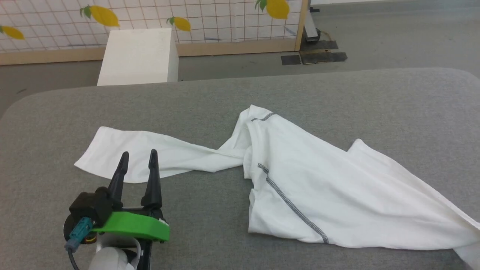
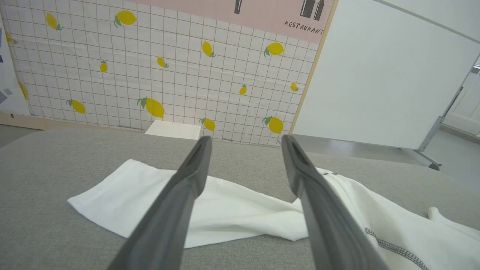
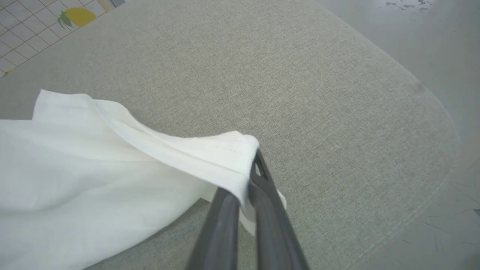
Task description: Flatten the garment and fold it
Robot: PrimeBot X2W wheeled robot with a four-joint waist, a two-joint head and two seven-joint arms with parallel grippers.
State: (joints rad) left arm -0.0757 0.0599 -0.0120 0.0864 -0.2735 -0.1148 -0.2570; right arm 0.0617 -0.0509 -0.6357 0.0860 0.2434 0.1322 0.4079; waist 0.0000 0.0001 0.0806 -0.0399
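A white long-sleeved shirt point(image 1: 300, 176) lies rumpled on a grey padded table point(image 1: 210, 101). Its body is bunched toward the right, with dark stitched seams showing. One sleeve point(image 1: 176, 153) stretches flat to the left and is twisted where it joins the body. The left fingers point(image 1: 152, 176) stand wide apart and hold nothing, their tips over the near edge of that sleeve. They do not touch the cloth. The right fingers point(image 3: 221, 228) are closed tight on a hemmed edge of the shirt near the table's rounded right corner. The pinched cloth is lifted off the surface and drapes back down to the rest. Beyond the table stand a white box point(image 1: 138, 56) and a tiled wall with lemons point(image 1: 225, 18).
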